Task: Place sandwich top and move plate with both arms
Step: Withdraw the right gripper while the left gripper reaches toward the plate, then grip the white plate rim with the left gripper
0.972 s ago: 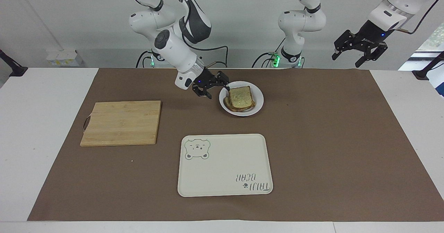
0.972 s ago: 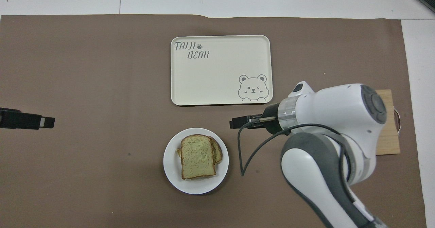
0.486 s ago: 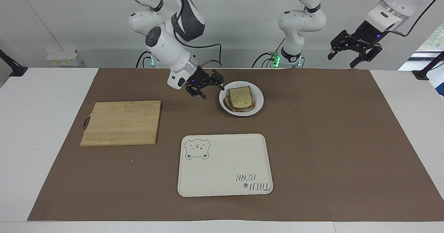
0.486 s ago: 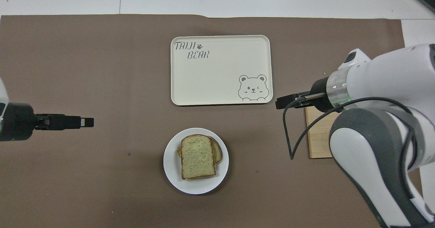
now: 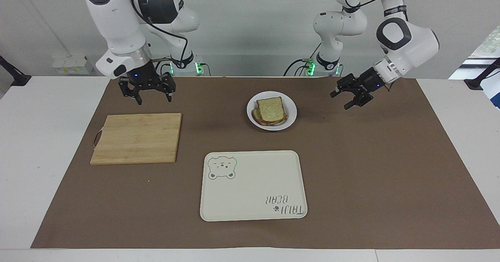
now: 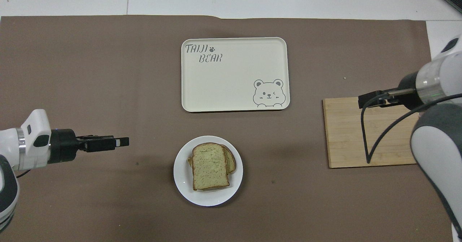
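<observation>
A table covered by a brown mat, seen from two high cameras. Just above the middle of the facing view, a small round white plate holds a stacked sandwich. The sandwich top, a pale speckled slice with brown crust, lies flat on a lower slice whose edge peeks out at one side. In the overhead view the plate sits low in the centre of the frame.

At the lower centre of the facing view lies a cream tray with a bear drawing; nothing rests on it. At the left of that view lies a wooden cutting board.

The right gripper hangs at the upper left of the facing view, over the board's upper edge, fingers spread and holding nothing. The left gripper hovers at the upper right of that view, over bare mat beside the plate and well apart from it, fingers also spread and empty.

The first part of the task appears done, since the top slice sits on the sandwich. The second part seems not begun: the plate rests on the mat with neither gripper touching it. The left arm alone is closing in on it, while the right arm draws away.
</observation>
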Tool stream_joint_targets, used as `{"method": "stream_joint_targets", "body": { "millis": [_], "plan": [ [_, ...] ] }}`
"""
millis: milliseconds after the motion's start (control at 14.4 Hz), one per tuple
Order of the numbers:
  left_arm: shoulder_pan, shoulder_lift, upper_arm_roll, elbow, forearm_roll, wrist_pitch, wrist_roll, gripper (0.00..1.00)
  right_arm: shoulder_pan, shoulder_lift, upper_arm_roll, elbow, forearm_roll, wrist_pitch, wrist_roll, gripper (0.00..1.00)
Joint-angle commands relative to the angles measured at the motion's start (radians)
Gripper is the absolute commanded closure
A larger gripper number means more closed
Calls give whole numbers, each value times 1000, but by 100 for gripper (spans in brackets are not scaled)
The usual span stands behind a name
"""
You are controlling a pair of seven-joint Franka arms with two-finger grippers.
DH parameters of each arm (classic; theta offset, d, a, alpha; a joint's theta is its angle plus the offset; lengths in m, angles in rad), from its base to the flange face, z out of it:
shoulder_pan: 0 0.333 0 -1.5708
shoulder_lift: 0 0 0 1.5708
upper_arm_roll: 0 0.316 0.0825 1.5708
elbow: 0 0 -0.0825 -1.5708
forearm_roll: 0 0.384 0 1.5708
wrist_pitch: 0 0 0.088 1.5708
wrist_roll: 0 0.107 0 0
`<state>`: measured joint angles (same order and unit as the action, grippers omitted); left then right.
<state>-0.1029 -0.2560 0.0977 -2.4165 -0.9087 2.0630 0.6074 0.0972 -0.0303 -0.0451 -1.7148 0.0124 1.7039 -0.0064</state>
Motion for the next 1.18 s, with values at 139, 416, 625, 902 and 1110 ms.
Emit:
{"method": "stream_joint_targets", "body": {
  "millis": [139, 416, 625, 902, 1110],
  "plan": [
    [-40, 52, 8, -119, -180, 55, 184, 0, -63, -2, -15, 113, -19, -148, 14, 0],
    [-78, 145, 8, -124, -275, 54, 248, 0, -62, -17, -16, 98, -15, -165, 19, 0],
    [-87, 181, 7, -153, -303, 49, 281, 0, -68, -14, -15, 101, -3, -156, 19, 0],
    [-118, 218, 7, -184, -395, 52, 311, 2, -65, -14, -12, 101, -2, -156, 19, 0],
    [-135, 247, 7, -208, -485, 52, 393, 8, -68, -14, -12, 101, -2, -156, 19, 0]
  ]
}}
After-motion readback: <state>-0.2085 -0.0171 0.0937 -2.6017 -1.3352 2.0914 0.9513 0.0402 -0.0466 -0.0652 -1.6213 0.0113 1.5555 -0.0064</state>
